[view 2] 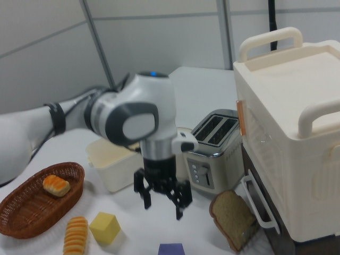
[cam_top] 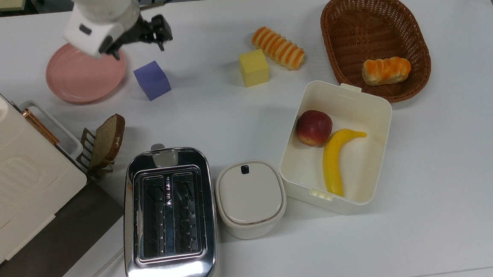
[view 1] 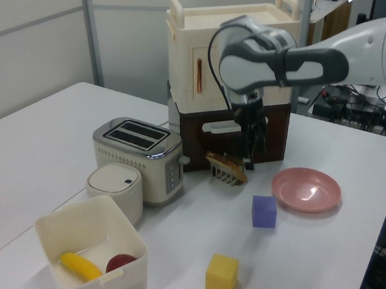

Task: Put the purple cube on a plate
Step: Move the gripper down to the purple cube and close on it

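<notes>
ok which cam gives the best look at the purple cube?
Top view: the purple cube is whole and unobstructed, beside the plate. The left view also shows the cube entire, but smaller. The right view catches just its top at the bottom edge.

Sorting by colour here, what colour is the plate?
Salmon pink all over; the plate shows best in the left view.

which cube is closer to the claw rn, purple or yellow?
The purple cube. It sits just below the open claw in the top view, beside the plate; the yellow cube lies further off, by the striped bread roll.
</notes>
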Available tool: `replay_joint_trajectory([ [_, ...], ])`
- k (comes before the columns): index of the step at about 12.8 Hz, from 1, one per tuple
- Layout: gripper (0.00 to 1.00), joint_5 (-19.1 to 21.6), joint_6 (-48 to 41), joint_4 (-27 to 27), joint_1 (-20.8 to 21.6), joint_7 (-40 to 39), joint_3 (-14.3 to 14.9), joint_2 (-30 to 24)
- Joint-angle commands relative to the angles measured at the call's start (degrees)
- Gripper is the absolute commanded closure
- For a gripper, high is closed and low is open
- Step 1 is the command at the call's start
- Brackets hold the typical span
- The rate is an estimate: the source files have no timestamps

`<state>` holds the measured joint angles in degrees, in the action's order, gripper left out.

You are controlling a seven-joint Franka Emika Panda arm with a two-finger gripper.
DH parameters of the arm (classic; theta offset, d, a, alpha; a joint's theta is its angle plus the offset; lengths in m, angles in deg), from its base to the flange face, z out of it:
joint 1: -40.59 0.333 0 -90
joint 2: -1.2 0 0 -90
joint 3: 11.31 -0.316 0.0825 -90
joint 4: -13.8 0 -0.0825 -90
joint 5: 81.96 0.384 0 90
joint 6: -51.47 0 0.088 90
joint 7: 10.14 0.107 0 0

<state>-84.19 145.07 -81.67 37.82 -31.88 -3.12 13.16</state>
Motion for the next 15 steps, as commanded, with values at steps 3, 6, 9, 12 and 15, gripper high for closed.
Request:
replay_joint_trajectory([
  [3, 0.00, -7.44, 16.86, -18.59, 3.47, -4.54, 1.66, -3.35],
  [6, 0.00, -8.06, 19.50, -20.98, 3.56, -6.83, 1.66, -2.65],
  [9, 0.26, -8.06, 21.27, -21.43, 3.47, -6.83, 1.66, -2.11],
  [12, 1.00, -7.28, 19.44, -19.85, 3.47, -5.87, 1.66, -3.86],
  [15, 1.00, -3.33, 10.66, -13.01, 2.33, -7.26, 2.88, -6.42],
])
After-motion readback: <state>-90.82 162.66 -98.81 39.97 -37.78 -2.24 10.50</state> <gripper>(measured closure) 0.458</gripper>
